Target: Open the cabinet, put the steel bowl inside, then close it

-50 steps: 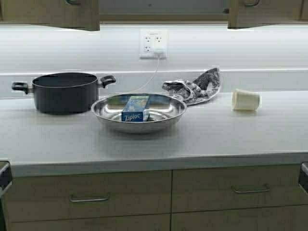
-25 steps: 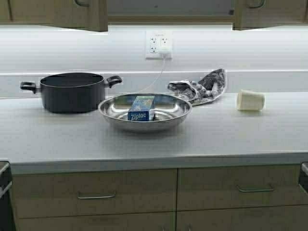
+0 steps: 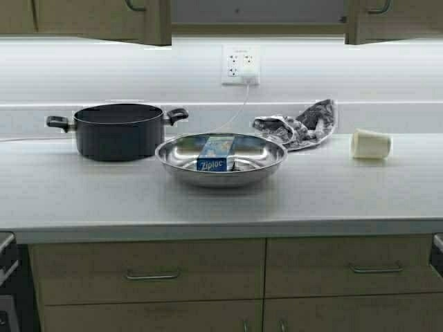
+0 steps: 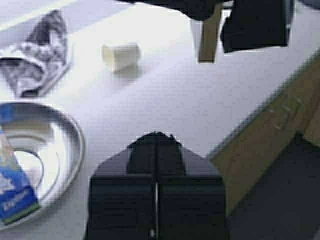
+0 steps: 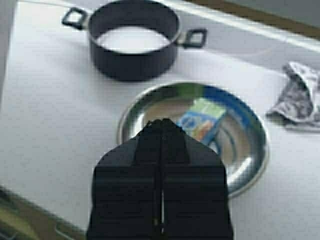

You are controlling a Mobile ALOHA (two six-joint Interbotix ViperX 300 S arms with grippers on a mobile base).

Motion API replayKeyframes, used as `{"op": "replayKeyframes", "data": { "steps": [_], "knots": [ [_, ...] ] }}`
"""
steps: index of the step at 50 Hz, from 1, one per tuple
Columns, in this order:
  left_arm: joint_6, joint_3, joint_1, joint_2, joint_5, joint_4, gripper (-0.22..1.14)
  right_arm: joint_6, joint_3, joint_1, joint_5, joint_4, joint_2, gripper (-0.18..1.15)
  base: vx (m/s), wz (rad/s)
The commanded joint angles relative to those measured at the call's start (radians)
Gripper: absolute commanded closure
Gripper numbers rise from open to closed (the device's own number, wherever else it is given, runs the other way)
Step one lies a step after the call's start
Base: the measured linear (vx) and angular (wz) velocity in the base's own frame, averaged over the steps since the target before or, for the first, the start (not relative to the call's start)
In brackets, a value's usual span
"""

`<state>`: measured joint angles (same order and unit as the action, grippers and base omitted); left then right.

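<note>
Hanging above the worktop (image 3: 208,200) with jaws pressed together and gripping nothing, the left gripper (image 4: 156,142) and right gripper (image 5: 161,127) are both waiting. The steel bowl (image 3: 221,160) is sitting mid-worktop holding a blue Ziploc box (image 3: 216,153), just beside the black pot (image 3: 118,130); the cabinet (image 3: 97,17) is hanging above, doors open

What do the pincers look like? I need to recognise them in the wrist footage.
Both look alike: the left pincer and the right pincer are matte black, blocky, tapering to a blunt tip, with a thin centre seam between two flat halves. No markings or cables show.
</note>
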<state>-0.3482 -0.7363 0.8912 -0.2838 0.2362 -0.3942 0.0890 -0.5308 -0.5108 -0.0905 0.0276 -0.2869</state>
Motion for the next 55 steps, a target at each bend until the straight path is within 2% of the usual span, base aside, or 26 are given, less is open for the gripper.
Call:
{"op": "replayKeyframes", "data": {
  "steps": [1, 15, 24, 31, 42, 55],
  "knots": [
    [0.008, 0.115, 0.006, 0.115, 0.041, 0.005, 0.88, 0.005, 0.061, 0.046, 0.017, -0.023, 0.063, 0.91, -0.02, 0.03],
    [0.018, 0.299, -0.048, 0.313, 0.072, -0.002, 0.88, 0.006, 0.163, 0.091, 0.017, -0.075, 0.183, 0.91, 0.00, 0.00],
    [0.025, 0.373, -0.127, 0.379, 0.086, -0.003, 0.88, 0.002, 0.232, 0.100, 0.008, -0.100, 0.262, 0.91, 0.00, 0.00],
    [0.055, 0.416, -0.184, 0.423, 0.074, -0.003, 0.88, -0.002, 0.238, 0.129, 0.008, -0.101, 0.285, 0.91, 0.00, 0.00],
    [0.066, 0.393, -0.215, 0.425, 0.067, 0.000, 0.88, 0.006, 0.204, 0.187, -0.021, -0.109, 0.258, 0.91, 0.00, 0.00],
    [0.061, 0.270, -0.222, 0.336, 0.081, 0.003, 0.88, 0.005, 0.089, 0.236, -0.025, -0.130, 0.140, 0.91, 0.00, 0.00]
  ]
}}
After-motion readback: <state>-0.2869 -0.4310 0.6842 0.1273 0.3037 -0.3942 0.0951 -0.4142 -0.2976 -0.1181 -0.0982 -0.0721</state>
